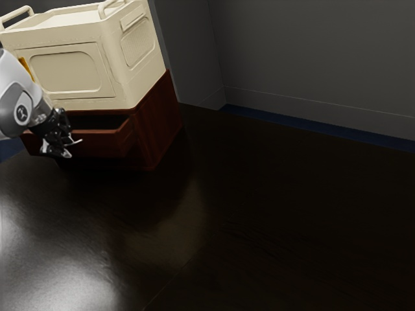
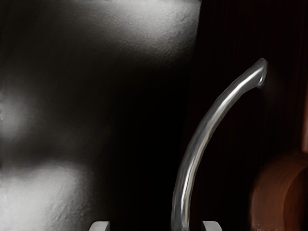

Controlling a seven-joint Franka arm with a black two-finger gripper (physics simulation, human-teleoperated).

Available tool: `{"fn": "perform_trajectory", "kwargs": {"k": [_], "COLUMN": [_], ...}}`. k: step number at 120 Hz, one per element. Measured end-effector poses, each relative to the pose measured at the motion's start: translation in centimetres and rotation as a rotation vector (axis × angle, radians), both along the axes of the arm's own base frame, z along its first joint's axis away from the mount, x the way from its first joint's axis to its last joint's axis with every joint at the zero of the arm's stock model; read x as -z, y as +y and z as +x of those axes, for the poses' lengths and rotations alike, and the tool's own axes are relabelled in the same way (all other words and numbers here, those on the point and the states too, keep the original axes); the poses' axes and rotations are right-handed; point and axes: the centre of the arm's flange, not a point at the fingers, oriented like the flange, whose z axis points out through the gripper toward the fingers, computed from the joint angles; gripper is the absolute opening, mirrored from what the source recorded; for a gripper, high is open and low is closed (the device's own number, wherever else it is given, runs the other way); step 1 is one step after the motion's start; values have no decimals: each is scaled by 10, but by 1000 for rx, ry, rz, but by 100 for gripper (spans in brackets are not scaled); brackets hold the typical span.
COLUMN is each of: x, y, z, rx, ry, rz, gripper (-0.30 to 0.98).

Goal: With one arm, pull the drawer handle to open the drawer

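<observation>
– how does the gripper (image 1: 57,150) stand?
– wide, the curved handle (image 2: 192,154) between its separated fingertips.
– and the drawer (image 1: 107,144)?
– partly open, far on the exterior view's left, in the reddish cabinet (image 1: 159,126) under the cream box (image 1: 71,68).

Your arm (image 1: 14,91) enters from the exterior view's left, angled downward; your gripper (image 1: 72,148) has its fingers (image 2: 99,226) parted.
</observation>
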Motion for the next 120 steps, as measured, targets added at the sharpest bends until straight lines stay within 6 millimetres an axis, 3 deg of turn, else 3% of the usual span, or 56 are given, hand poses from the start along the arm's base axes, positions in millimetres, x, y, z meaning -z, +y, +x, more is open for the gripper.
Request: {"fn": "perform_trajectory", "kwargs": {"k": [120], "x": [0], "y": [-20], "z": [-50], "rx": [-36], "ry": [14], "rz": [0], "gripper": [19]}}
